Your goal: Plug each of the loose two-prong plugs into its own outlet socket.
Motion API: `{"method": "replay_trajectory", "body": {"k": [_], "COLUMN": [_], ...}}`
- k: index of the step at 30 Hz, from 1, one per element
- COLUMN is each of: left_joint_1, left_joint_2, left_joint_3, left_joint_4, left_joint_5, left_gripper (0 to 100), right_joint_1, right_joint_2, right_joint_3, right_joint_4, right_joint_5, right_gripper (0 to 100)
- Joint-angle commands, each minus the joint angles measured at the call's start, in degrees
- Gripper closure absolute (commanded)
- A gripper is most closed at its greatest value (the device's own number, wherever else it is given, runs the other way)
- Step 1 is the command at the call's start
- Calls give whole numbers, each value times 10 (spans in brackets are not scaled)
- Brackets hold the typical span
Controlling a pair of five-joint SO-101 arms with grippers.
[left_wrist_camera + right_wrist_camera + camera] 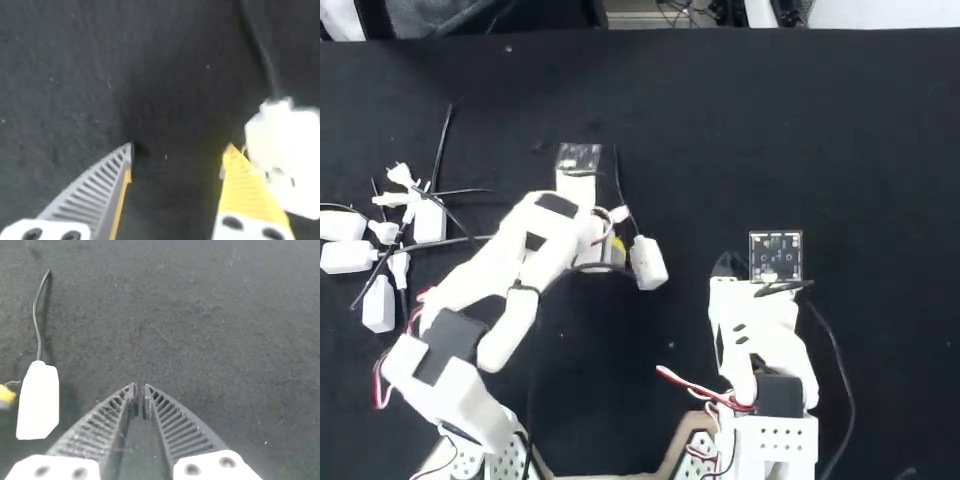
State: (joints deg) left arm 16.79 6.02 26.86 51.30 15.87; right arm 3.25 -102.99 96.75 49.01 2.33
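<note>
A white two-prong plug (648, 262) with a thin black cord lies on the black table near the middle. My left gripper (605, 245) sits just left of it, open, with nothing between its fingers. In the left wrist view the plug (285, 150) lies outside the yellow finger (240, 185), and bare cloth fills the gap of the gripper (177, 150). My right gripper (139, 389) is shut and empty over bare cloth. It stands (725, 268) to the right of the plug (37, 400), apart from it.
Several white plug bodies with tangled black cords (380, 240) lie at the table's left side. The yellow tip of the left finger (5, 395) shows beside the plug in the right wrist view. Black cloth (770, 130) stretches across the back and right.
</note>
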Motion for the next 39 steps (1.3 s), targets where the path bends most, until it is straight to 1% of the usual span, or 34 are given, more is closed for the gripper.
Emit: {"method": "replay_trajectory", "body": {"k": [1,4,7,9,11,14,16,18,20,22,26,30,35,39], "left_joint_1": [-15,-10,8,32,64,108,117,124,131,138,132,96,52,41], "left_joint_2": [-15,-33,-73,-103,-123,-113,-93,-70,-55,-41,-25,-31,-32,-32], "left_joint_3": [-7,-26,-61,-85,-95,-76,-51,-29,-22,-25,-16,20,51,54], "left_joint_4": [14,28,62,81,83,36,-16,-69,-106,-125,-119,-93,-87,-87], "left_joint_5": [-9,-6,-4,-2,20,19,11,6,6,6,7,7,6,6], "left_gripper": [712,712,712,712,711,710,710,711,711,711,712,712,712,712], "right_joint_1": [-2,-2,-2,-2,-1,23,40,43,43,43,43,43,43,43], "right_joint_2": [-28,-28,-28,-28,-28,-28,-28,-28,-28,-28,-28,-28,-28,-28], "right_joint_3": [-20,-20,-21,-21,-21,-27,-29,-29,-29,-29,-29,-29,-29,-29], "right_joint_4": [-16,-16,-16,-16,-16,-16,-16,-16,-16,-16,-16,-16,-16,-16], "right_joint_5": [0,0,0,0,0,-1,-4,-4,-4,-4,-4,-4,-4,-4], "right_gripper": [984,984,984,984,984,986,986,986,985,985,984,984,984,984]}}
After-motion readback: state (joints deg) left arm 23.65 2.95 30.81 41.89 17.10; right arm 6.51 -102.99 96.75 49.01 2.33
